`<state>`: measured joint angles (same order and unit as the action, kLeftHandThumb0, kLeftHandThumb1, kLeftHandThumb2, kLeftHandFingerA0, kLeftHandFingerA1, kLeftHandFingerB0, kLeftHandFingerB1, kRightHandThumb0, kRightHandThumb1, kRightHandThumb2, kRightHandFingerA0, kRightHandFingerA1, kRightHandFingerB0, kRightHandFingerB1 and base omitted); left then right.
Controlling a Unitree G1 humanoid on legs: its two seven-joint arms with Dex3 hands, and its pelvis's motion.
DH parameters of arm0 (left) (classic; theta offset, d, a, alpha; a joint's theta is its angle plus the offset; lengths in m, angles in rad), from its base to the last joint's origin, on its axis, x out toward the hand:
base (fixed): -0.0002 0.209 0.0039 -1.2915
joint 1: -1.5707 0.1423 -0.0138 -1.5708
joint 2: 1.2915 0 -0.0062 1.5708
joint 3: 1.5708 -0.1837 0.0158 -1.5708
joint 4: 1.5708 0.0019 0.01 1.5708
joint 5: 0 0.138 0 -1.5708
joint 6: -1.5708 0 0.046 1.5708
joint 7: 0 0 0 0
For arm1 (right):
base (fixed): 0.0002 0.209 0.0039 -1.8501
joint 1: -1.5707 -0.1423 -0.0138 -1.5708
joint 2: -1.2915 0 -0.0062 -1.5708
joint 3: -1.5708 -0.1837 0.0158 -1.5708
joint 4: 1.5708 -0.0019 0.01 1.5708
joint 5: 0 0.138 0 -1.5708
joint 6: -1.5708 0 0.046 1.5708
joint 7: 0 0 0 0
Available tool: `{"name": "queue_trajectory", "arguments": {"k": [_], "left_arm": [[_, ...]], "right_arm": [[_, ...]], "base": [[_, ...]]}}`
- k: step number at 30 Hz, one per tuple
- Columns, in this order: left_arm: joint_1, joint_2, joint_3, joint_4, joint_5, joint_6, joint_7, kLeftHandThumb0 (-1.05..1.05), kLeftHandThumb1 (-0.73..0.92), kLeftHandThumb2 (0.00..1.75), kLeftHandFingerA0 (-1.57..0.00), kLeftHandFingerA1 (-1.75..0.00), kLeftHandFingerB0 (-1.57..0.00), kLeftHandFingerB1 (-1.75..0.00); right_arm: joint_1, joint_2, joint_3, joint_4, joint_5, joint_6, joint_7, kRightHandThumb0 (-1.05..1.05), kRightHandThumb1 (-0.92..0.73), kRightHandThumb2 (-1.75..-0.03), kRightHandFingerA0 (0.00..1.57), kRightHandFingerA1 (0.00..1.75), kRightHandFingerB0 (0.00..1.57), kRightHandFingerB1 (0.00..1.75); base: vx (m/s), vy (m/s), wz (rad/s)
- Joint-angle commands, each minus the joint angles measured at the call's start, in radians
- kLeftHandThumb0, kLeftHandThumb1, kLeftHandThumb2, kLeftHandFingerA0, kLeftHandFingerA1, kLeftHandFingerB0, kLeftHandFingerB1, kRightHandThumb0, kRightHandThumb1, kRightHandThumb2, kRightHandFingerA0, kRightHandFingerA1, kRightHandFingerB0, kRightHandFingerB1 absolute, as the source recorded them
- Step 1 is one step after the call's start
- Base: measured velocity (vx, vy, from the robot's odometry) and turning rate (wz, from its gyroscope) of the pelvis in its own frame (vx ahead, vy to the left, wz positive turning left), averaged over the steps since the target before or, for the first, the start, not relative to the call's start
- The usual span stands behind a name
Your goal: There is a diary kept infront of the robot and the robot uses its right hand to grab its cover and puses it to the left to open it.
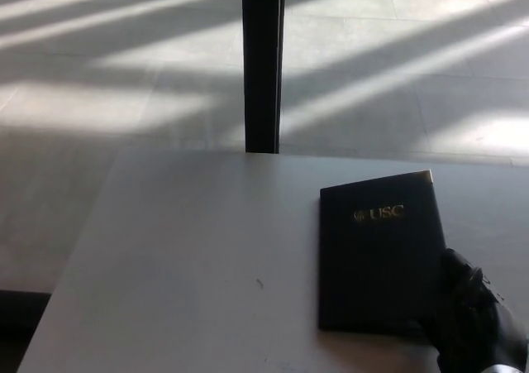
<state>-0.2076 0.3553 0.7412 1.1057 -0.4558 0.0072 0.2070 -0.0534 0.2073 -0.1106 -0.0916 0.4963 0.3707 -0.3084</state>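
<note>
1. Right robot hand [473, 319]: black, comes in from the lower right corner. It covers the near right corner of the diary, and its dark fingers lie on or against the cover edge there. Against the dark cover I can't tell whether the fingers are clamped on the edge or just resting, so grip state is unknown.
2. Left robot hand: not in frame.
3. Diary [376, 253]: dark navy rectangular book with a leather-look cover, gold "USC" lettering near its far end and a gold metal corner cap at the far right corner. It sits directly left of and beyond the robot hand, flat on the desk, turned slightly. The cover looks fully down, with no gap showing along the visible edges.
4. Desk [190, 249]: pale grey flat top running well to the left of the robot hand. There is bare surface on that side for the cover to swing onto.
5. Beyond the desk: a black vertical post [263, 63], and a tiled floor [99, 83] with sunlight stripes.
6. Progress, as I read it: the reach looks done and contact is at the right corner. Still to do: confirm the pinch on the cover only, lift that edge, sweep it left, lay it open. Opening itself hasn't started.
</note>
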Motion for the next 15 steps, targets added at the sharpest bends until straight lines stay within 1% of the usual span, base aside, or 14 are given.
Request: {"name": "queue_trajectory", "arguments": {"k": [1, 2, 3, 4, 6, 7, 8, 9, 10, 11, 12, 13, 15], "left_arm": [[-0.006, 0.010, -0.001, -0.010, -0.008, -0.009, 0.022, -0.83, 0.92, 0.98, -0.45, -1.05, -0.36, -0.87], [-0.006, 0.009, -0.002, -0.011, -0.008, -0.008, 0.023, -0.83, 0.92, 0.98, -0.45, -1.05, -0.36, -0.87], [-0.006, 0.011, 0.003, 0.002, -0.012, -0.021, 0.012, -0.80, 0.92, 0.98, -0.42, -1.17, -0.33, -0.99], [-0.006, 0.011, 0.004, 0.003, -0.013, -0.021, 0.010, -0.80, 0.92, 0.98, -0.41, -1.17, -0.33, -0.95], [-0.005, 0.012, 0.003, 0.003, -0.012, -0.021, 0.009, -0.80, 0.92, 0.98, -0.40, -1.17, -0.32, -0.98], [-0.004, 0.014, 0.002, 0.003, -0.011, -0.022, 0.004, -0.82, 0.92, 1.01, -0.45, -1.06, -0.37, -0.89], [-0.004, 0.015, 0.003, 0.004, -0.012, -0.025, -0.002, -0.82, 0.92, 1.01, -0.45, -1.06, -0.37, -0.89], [-0.003, 0.012, 0.004, -0.006, -0.013, -0.022, 0.009, -0.81, 0.92, 0.98, -0.40, -1.18, -0.33, -0.97], [-0.003, 0.013, 0.006, -0.002, -0.016, -0.022, 0.003, -0.82, 0.92, 0.99, -0.39, -1.18, -0.32, -0.98], [-0.005, 0.019, -0.003, 0.001, -0.005, -0.013, 0.009, -0.82, 0.92, 0.98, -0.42, -1.02, -0.35, -0.85], [-0.005, 0.020, -0.004, 0.001, -0.005, -0.013, 0.009, -0.82, 0.92, 0.98, -0.42, -1.02, -0.35, -0.85], [-0.005, 0.019, -0.003, -0.001, -0.006, -0.014, 0.011, -0.80, 0.92, 0.99, -0.40, -1.17, -0.31, -0.92], [-0.004, 0.020, -0.004, -0.001, -0.006, -0.014, 0.011, -0.80, 0.92, 0.99, -0.40, -1.17, -0.31, -0.92]], "right_arm": [[-0.005, 0.097, 0.090, -0.012, -0.026, 0.039, -0.024, -0.65, -0.80, -1.12, 0.40, 0.67, 0.26, 0.52], [-0.002, 0.095, 0.095, -0.013, -0.024, 0.037, -0.028, -0.65, -0.80, -1.12, 0.40, 0.67, 0.26, 0.52], [-0.004, 0.106, 0.129, -0.016, -0.028, 0.039, -0.024, -0.70, -0.92, -0.78, 0.41, 0.66, 0.31, 0.44], [-0.003, 0.114, 0.148, -0.021, -0.029, 0.043, -0.028, -0.68, -0.92, -0.79, 0.41, 0.65, 0.30, 0.44], [-0.002, 0.117, 0.165, -0.027, -0.029, 0.045, -0.036, -0.70, -0.92, -0.82, 0.39, 0.66, 0.28, 0.45], [-0.003, 0.127, 0.189, -0.034, -0.033, 0.048, -0.043, -0.71, -0.91, -0.81, 0.37, 0.67, 0.28, 0.46], [-0.003, 0.128, 0.197, -0.034, -0.032, 0.046, -0.044, -0.71, -0.91, -0.81, 0.37, 0.67, 0.28, 0.46], [-0.007, 0.133, 0.219, -0.040, -0.042, 0.046, -0.052, -0.67, -0.92, -0.81, 0.38, 0.68, 0.31, 0.42], [-0.010, 0.130, 0.232, -0.045, -0.053, 0.048, -0.060, -0.66, -0.82, -1.12, 0.38, 0.69, 0.28, 0.54], [-0.014, 0.120, 0.255, -0.054, -0.070, 0.033, -0.051, -0.68, -0.84, -1.13, 0.37, 0.70, 0.25, 0.53], [-0.012, 0.120, 0.257, -0.054, -0.070, 0.032, -0.052, -0.68, -0.84, -1.13, 0.37, 0.70, 0.25, 0.53], [-0.013, 0.114, 0.266, -0.057, -0.077, 0.021, -0.048, -0.73, -0.92, -0.81, 0.38, 0.69, 0.26, 0.46], [-0.006, 0.111, 0.275, -0.059, -0.078, 0.012, -0.049, -0.73, -0.92, -0.81, 0.38, 0.69, 0.26, 0.46]], "base": [[0.00, 0.000, 0.00], [0.00, 0.000, 0.00], [0.00, 0.000, 0.00], [0.00, 0.000, 0.00], [0.00, 0.000, 0.00], [0.00, 0.000, 0.00], [0.00, 0.000, 0.00], [0.00, 0.000, 0.00], [0.00, 0.000, 0.00], [0.00, 0.000, 0.00], [0.00, 0.000, 0.00], [0.00, 0.000, 0.00], [0.00, 0.000, 0.00]]}}
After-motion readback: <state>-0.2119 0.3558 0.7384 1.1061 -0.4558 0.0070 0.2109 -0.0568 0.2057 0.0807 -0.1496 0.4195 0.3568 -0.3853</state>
